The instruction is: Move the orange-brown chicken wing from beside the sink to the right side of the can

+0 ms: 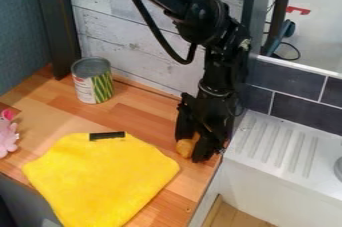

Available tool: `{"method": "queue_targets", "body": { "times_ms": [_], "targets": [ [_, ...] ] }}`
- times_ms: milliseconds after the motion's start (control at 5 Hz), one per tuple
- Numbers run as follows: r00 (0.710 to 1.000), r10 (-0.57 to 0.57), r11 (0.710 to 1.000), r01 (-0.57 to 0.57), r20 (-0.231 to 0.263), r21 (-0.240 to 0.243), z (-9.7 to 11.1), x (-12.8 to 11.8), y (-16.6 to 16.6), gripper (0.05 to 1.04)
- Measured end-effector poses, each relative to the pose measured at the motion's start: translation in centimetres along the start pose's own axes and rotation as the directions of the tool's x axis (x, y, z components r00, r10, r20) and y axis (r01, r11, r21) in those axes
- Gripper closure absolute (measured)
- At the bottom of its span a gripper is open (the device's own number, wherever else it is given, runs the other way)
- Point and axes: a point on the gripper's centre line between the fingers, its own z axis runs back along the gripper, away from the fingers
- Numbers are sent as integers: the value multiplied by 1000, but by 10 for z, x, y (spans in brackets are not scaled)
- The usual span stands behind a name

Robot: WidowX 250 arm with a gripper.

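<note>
The black gripper [190, 150] points down at the counter's right edge, beside the white sink unit. It is shut on a small, rounded yellow-orange object [185, 148], which sits low between the fingers and is partly hidden by them. To the left of the gripper and nearer the camera, a yellow cloth [103, 178] lies spread out. A black strip [107, 135] lies at its top edge. Farther back on the left, a can [93, 81] with a green-striped label stands upright near the wall.
Part of a pink plush toy [7, 135] shows at the left edge of the wooden counter [143, 113]. To the right are the white ribbed drainboard [280, 146] and dark wall tiles [300, 106]. A whitish plank wall [120, 31] rises behind the can.
</note>
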Motion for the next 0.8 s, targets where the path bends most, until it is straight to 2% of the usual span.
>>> {"method": "queue_targets", "body": {
  "times_ms": [200,400,600,800],
  "targets": [
    [999,36,999,-36,30,-24,3,-2,3,494],
    [995,73,997,-70,73,-36,36,-16,14,494],
    [991,104,994,-101,79,-45,74,-44,21,494],
    [978,207,978,-207,26,-25,90,-75,43,494]
  ]
}}
